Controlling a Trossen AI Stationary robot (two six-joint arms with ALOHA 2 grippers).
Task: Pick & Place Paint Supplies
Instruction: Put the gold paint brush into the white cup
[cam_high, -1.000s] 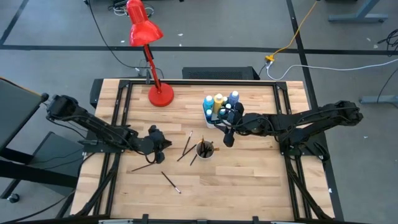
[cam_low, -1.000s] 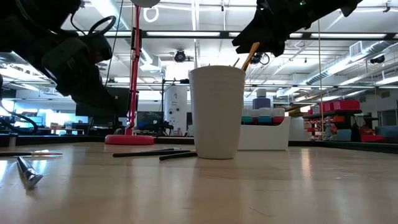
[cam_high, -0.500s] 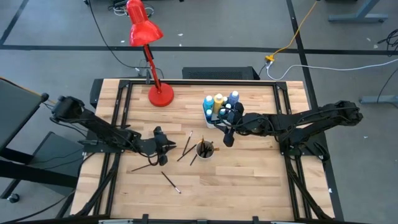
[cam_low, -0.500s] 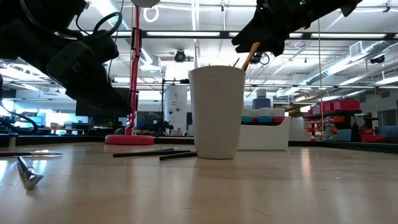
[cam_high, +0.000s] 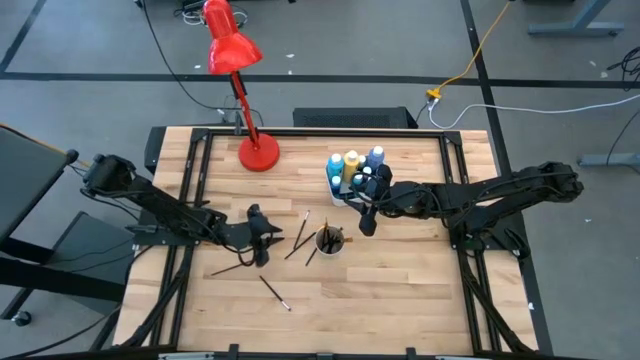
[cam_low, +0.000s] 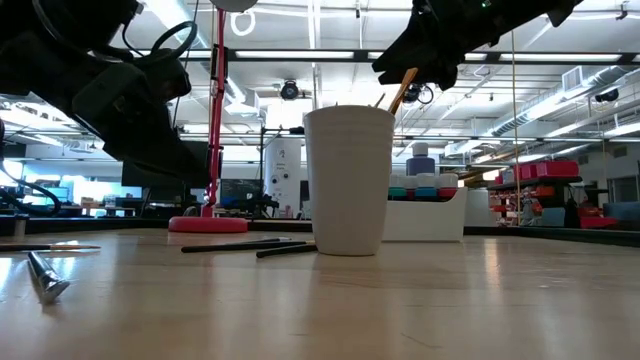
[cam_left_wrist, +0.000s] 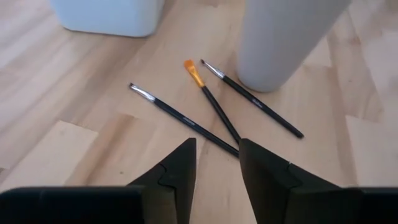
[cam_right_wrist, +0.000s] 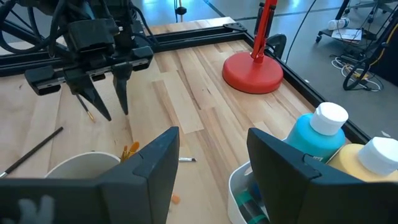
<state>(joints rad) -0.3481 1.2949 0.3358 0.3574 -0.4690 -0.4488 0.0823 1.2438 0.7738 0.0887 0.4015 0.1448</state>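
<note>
Bottles (cam_high: 352, 168) sit in the bin and a few brushes in the cup (cam_high: 330, 241) mid-counter — several brushes (cam_left_wrist: 208, 112) still loose beside it. My left gripper (cam_left_wrist: 214, 163) hovers over them, jaws apart; right gripper (cam_right_wrist: 211, 165) too.

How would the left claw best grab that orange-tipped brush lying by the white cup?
Probably at mid-handle, from straight above. The orange-tipped brush lies flat on the table, close between two other brushes, so the open left gripper should straddle the thin handle crosswise.

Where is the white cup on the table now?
In the high view the cup stands mid-table, just right of three brushes, in front of the bottle tub.
</note>
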